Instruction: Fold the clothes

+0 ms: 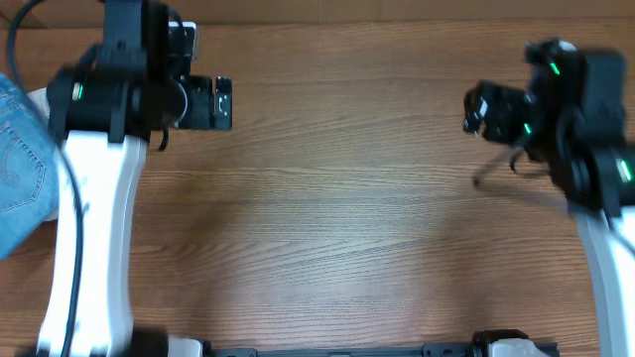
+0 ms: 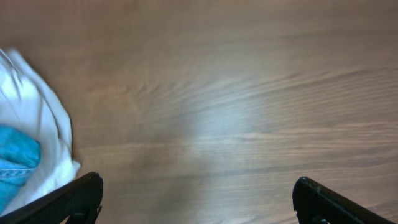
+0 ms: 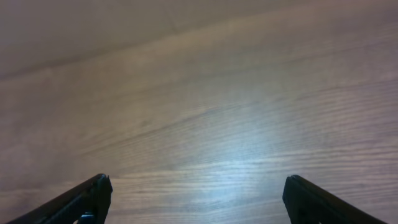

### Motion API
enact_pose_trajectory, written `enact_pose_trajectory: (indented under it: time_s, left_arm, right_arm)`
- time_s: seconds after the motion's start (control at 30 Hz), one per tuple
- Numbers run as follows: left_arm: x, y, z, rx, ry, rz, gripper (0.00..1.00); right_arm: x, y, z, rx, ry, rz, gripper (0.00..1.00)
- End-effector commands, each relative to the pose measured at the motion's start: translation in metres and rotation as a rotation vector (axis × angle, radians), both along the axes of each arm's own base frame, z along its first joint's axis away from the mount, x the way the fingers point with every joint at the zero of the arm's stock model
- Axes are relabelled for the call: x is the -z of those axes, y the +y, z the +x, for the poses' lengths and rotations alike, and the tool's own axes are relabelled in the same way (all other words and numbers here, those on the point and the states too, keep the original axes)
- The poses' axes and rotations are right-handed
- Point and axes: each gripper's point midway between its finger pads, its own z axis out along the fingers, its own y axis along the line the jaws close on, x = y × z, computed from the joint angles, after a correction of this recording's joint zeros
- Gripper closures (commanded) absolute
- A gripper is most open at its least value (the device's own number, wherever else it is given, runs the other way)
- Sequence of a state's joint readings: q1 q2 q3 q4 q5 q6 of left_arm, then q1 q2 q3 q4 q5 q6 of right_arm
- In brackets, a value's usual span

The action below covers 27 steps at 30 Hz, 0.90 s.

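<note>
Two robot arms hang over a wooden table [image 1: 347,198], both pincers released, with light blue jeans [image 1: 20,169] lying at its edge.

Overhead, the jeans lie just beside the left arm [image 1: 94,228], on its outer side, cut off by the frame. The left wrist and overhead views show a white garment [image 2: 37,118], the denim overlapping it. The left gripper [image 2: 198,193] and right gripper [image 3: 198,190] each spread their fingers wide over bare wood, grasping nothing. The right arm [image 1: 585,109], well apart from the left arm, is blurred overhead. Pale marks on the left gripper's body are too small to read.
</note>
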<state>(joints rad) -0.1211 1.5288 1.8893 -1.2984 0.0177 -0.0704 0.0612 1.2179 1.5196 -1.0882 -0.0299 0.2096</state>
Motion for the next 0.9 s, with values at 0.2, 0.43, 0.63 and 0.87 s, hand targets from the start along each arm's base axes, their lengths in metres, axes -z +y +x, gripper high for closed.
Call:
enact_pose_trajectory:
  time_s: [0.2,0.43,0.63,0.87]
  left_arm:
    - [0.009,0.009,-0.072,-0.104,-0.274,-0.059,0.0]
    - [0.074,0.016,-0.077,-0.132,-0.21,-0.023,0.0]
    - [0.13,0.019,-0.093,-0.129,0.001,0.029,0.0]
    - [0.16,0.019,-0.09,-0.127,0.128,0.061,0.0]
  right_arm:
    - [0.042,-0.015,-0.073,0.115,-0.084,0.05,0.0]
    - [0.091,-0.018,-0.12,0.119,0.138,0.023,0.0]
    - [0.103,-0.018,-0.132,0.12,0.216,0.013,0.0]
    - [0.102,-0.021,-0.133,0.118,0.207,-0.005,0.0]
